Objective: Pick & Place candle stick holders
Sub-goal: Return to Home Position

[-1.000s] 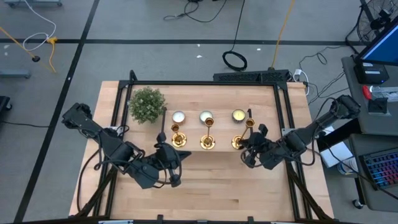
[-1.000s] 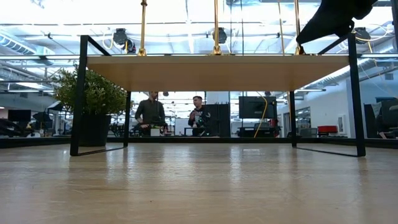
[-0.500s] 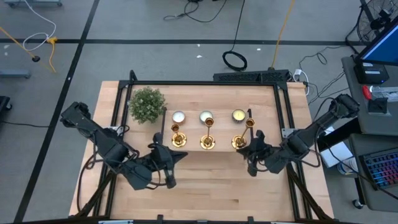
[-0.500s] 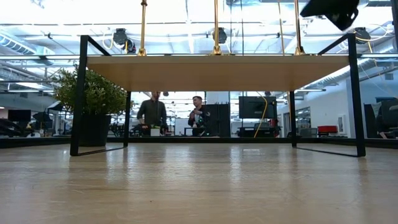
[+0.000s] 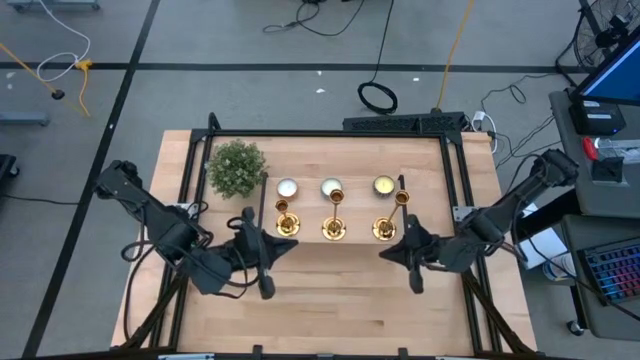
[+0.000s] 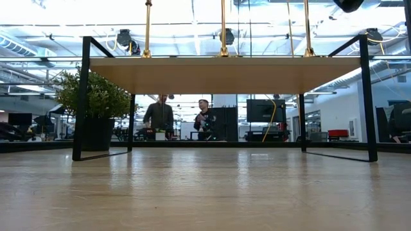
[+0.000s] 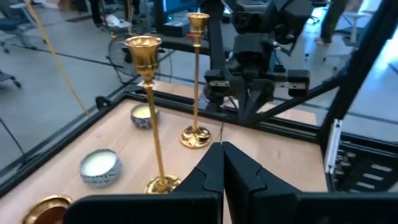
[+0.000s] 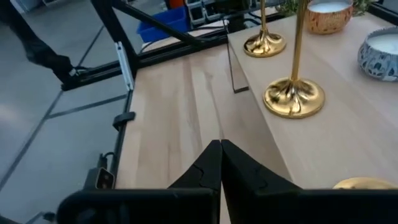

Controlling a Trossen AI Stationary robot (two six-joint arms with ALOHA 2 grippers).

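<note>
Three gold candle stick holders stand upright on their round bases in a row on a raised wooden shelf (image 5: 440,170): left (image 5: 287,225), middle (image 5: 334,228), right (image 5: 384,228). Their stems (image 6: 223,29) rise above the shelf in the low view. My left gripper (image 5: 285,247) is shut and empty, just near of the left holder. Its wrist view looks past the shut fingertips (image 7: 222,147) at two tall holders (image 7: 153,112). My right gripper (image 5: 388,250) is shut and empty, near of the right holder, with a holder base (image 8: 294,96) ahead of it.
Behind the holders on the shelf sit three round tealight candles (image 5: 331,188), and a bushy green plant (image 5: 237,168) stands on the table by the shelf's left end. Black frame posts (image 6: 81,96) carry the shelf above the table. Bare wood (image 5: 340,300) lies nearer. Two people (image 6: 158,115) stand in the room beyond.
Both grippers have drawn back from the row of holders and risen, staying shut. The left one has barely moved sideways. The right one has gone toward the near edge, tipped up toward level, and climbed almost out of the low view's top.
</note>
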